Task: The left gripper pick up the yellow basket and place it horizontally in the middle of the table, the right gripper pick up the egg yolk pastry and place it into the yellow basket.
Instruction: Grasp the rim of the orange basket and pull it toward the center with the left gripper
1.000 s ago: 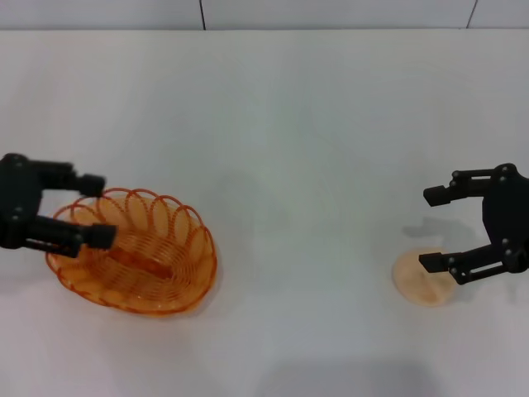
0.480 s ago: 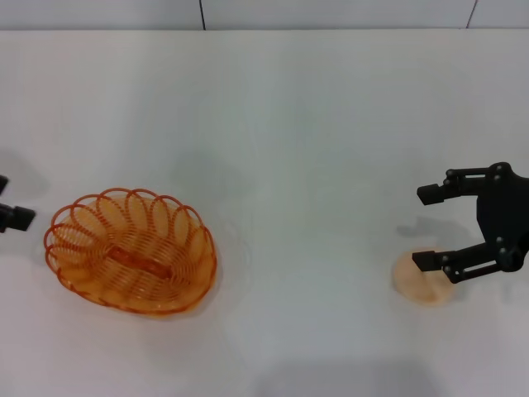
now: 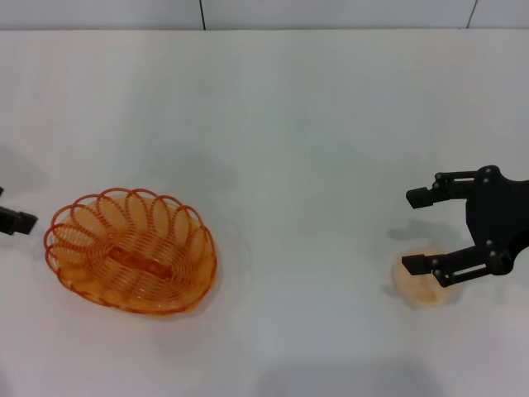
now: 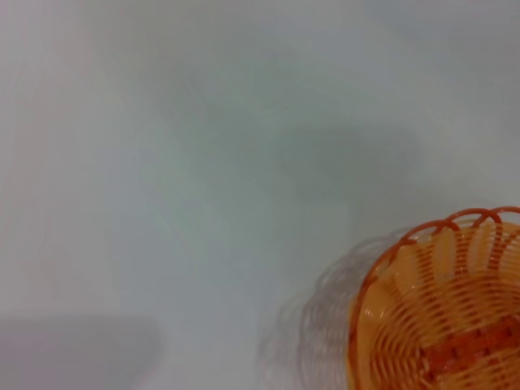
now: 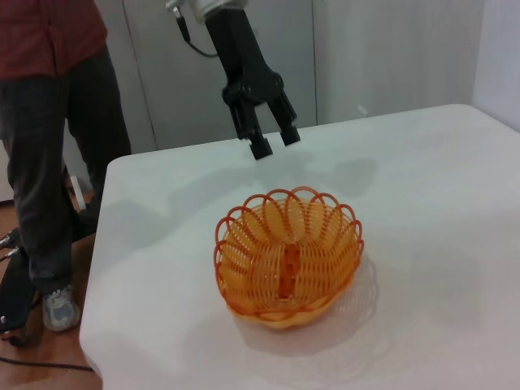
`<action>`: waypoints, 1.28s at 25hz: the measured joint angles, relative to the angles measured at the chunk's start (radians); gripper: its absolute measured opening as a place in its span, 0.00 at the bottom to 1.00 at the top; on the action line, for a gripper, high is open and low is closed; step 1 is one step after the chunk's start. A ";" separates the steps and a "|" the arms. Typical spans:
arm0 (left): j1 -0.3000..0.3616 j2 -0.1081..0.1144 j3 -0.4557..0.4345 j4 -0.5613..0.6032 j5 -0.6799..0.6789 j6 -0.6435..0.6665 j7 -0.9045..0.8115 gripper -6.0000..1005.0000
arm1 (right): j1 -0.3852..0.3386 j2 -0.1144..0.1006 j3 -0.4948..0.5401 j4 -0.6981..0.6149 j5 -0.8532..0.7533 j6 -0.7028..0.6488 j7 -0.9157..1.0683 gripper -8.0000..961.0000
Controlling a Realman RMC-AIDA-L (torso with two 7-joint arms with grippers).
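Note:
The yellow basket [image 3: 131, 251] stands upright on the white table [image 3: 297, 124], left of its middle; it also shows in the left wrist view [image 4: 443, 317] and the right wrist view [image 5: 286, 256]. My left gripper [image 5: 272, 146] is open and empty, raised and apart from the basket; only a fingertip [image 3: 18, 221] shows at the left edge of the head view. My right gripper [image 3: 412, 231] is open at the right. Its near finger lies over the egg yolk pastry [image 3: 420, 285], which rests on the table.
A person [image 5: 49, 138] in dark trousers stands beside the table's far end, past the left arm. The table's edge [image 5: 97, 268] runs near the basket on that side. A grey wall [image 3: 248, 12] lies behind the table.
My left gripper has drawn back to the left, nearly out of the head view. My right gripper has shifted slightly left over the pastry.

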 joint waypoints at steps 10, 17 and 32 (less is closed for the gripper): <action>-0.038 -0.024 0.041 -0.141 0.043 -0.096 0.003 0.87 | -0.004 0.000 0.000 0.000 0.004 -0.007 0.001 0.89; -0.071 -0.033 0.041 -0.189 0.070 -0.113 0.001 0.86 | -0.005 0.000 0.000 0.001 0.004 -0.008 0.001 0.89; -0.098 -0.062 0.045 -0.250 0.119 -0.159 0.003 0.85 | -0.011 0.000 -0.002 0.002 0.004 -0.020 0.001 0.89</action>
